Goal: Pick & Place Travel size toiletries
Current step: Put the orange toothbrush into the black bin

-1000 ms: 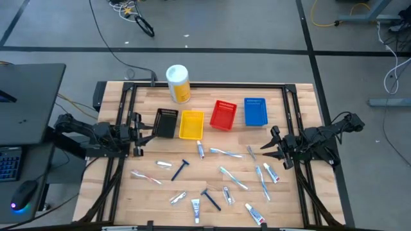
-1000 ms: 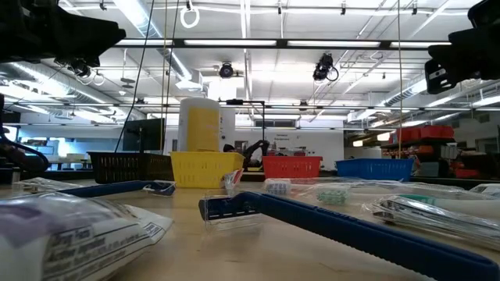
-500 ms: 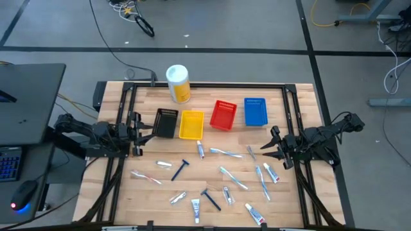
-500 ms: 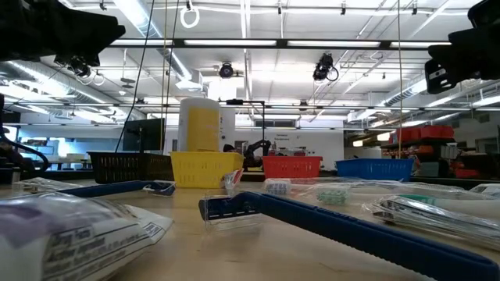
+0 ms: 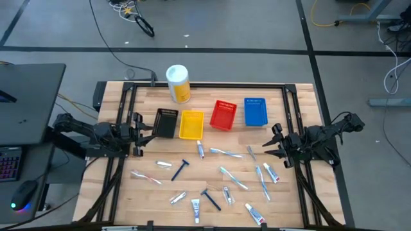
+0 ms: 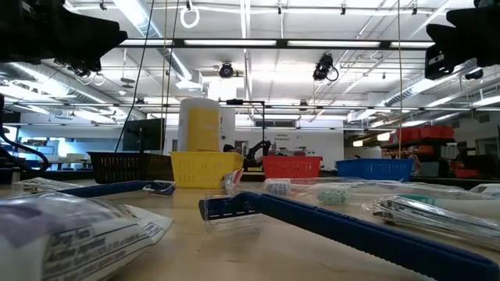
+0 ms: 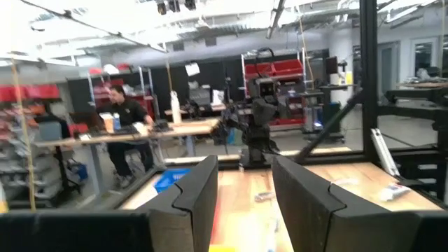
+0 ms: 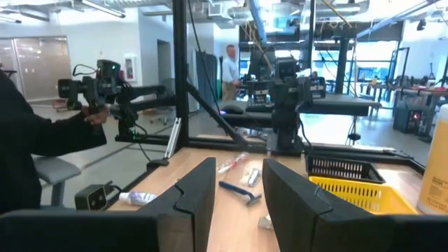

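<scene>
The left pincer (image 5: 145,134) waits released at the tabletop's (image 5: 148,192) left edge, the right pincer (image 5: 268,146) released at its right edge. Travel size toiletries (image 5: 221,172) lie scattered between them.

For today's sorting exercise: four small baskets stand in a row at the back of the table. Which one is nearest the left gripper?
The black basket, at the row's left end beside the yellow basket. The left gripper hangs open just beside it; the red basket and blue basket stand farther right.

No brand or number can be read anywhere. The clear plastic packet (image 6: 74,226) lying nearest on the wooden counter (image 6: 258,254) in the low view carries dark printed lines, and the words "Drug Facts" can be made out.
</scene>
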{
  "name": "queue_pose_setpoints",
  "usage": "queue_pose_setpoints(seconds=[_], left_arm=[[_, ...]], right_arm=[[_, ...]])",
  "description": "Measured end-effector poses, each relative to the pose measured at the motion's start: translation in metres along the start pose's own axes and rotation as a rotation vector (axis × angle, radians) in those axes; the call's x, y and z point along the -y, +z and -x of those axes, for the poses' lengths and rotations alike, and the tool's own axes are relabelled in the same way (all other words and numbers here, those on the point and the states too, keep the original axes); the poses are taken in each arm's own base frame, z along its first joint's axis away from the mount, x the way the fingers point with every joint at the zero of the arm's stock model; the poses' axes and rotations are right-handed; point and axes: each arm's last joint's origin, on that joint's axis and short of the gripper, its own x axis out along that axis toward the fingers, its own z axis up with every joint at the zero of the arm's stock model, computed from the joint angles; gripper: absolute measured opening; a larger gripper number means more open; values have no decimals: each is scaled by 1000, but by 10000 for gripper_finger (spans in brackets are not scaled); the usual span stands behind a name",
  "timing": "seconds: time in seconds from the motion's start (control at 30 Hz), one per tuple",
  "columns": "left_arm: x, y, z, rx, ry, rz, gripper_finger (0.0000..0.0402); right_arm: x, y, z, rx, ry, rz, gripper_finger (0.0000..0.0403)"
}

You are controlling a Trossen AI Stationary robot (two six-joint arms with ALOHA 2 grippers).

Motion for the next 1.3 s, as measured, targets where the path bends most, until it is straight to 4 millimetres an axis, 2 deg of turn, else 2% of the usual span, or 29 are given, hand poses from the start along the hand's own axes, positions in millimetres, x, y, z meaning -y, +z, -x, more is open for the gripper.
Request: queue_pose_setpoints(seconds=[0.23, 0.4, 0.5, 0.7, 0.93, 1.3], left_arm=[[6, -9, -8, -126, -34, 5, 145], [11, 14, -27, -204, -72, -31, 145], [18, 22, -40, -362, -134, -26, 145], [33, 27, -59, -716, -252, 114, 145], [65, 1, -62, -998, -365, 227, 145], [110, -36, -45, -1268, -372, 211, 145]], right_arm=[[1, 11, 1, 110, -34, -18, 130], [9, 11, 2, 117, -308, -83, 130], [13, 4, 2, 62, -443, -149, 130], [8, -6, -2, -28, -298, -263, 130], [5, -12, -6, -103, -248, -258, 130], [4, -19, -12, -170, -260, -284, 130]])
